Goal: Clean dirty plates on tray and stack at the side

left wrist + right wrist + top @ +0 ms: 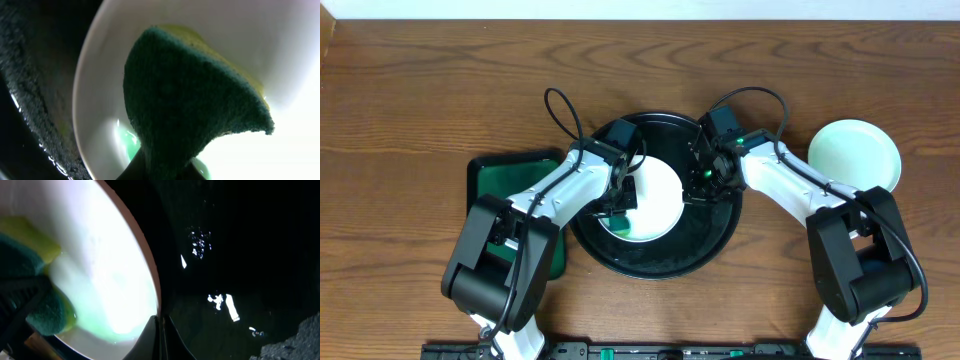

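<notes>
A white plate (660, 195) lies in the round black tray (655, 265), with a teal-green smear near its front edge. My left gripper (622, 195) is shut on a dark green and yellow sponge (190, 100) and presses it onto the plate (100, 70). My right gripper (705, 180) is shut on the plate's right rim (161, 330), and the plate (100, 255) looks slightly tilted. The sponge also shows at the left of the right wrist view (30, 280). A second white plate (855, 155) sits on the table to the right of the tray.
A smaller dark green rectangular tray (505, 175) lies on the table to the left, partly under my left arm. The black tray floor (225, 255) is wet and glinting. Both arms cross over the tray.
</notes>
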Controlling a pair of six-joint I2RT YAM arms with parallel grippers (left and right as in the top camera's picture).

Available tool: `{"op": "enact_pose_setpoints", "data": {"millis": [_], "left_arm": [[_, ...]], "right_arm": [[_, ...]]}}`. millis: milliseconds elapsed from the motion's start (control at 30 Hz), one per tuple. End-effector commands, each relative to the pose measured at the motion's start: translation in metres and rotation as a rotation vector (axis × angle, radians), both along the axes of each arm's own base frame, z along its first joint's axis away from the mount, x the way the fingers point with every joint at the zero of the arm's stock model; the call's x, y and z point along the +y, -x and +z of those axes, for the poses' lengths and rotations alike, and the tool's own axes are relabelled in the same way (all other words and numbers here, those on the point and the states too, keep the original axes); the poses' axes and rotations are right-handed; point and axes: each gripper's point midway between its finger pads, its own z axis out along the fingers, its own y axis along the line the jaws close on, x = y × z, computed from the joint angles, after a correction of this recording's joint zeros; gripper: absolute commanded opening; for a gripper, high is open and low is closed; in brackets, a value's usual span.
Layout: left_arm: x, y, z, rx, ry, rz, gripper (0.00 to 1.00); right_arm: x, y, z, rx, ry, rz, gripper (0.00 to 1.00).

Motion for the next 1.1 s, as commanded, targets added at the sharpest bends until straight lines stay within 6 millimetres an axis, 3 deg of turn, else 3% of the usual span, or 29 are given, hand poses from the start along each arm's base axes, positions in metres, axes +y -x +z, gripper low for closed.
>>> {"op": "enact_pose_setpoints", "data": {"millis": [0,100,333,600,833,1067], "left_arm": [[0.05,0.003,-0.031,0.014,-0.212,-0.033,0.07],[0.016,-0.008,-0.032,-0.008,-0.036,-0.082,0.07],[-0.038,-0.025,-0.017,-0.045,0.241,-0.153,0.07],[-0.095,-0.003,0.003,0.002,0.519,-0.304,0.07],[-0.118,0.011,0.005,0.013,0.545,-0.358,0.07],[-0.115,-0.025,0.008,-0.105,0.54,-0.283,0.07]], "right_arm": [[-0.017,-0.006,-0.008,-0.005,0.071,-0.045,0.01],[-0.019,-0.006,-0.008,-0.002,0.073,-0.048,0.01],[-0.02,-0.004,-0.008,0.006,0.08,-0.048,0.01],[-0.021,-0.003,-0.008,0.01,0.081,-0.048,0.01],[-0.021,-0.001,-0.009,0.02,0.085,-0.047,0.01],[-0.022,0.001,-0.009,0.028,0.086,-0.047,0.01]]}}
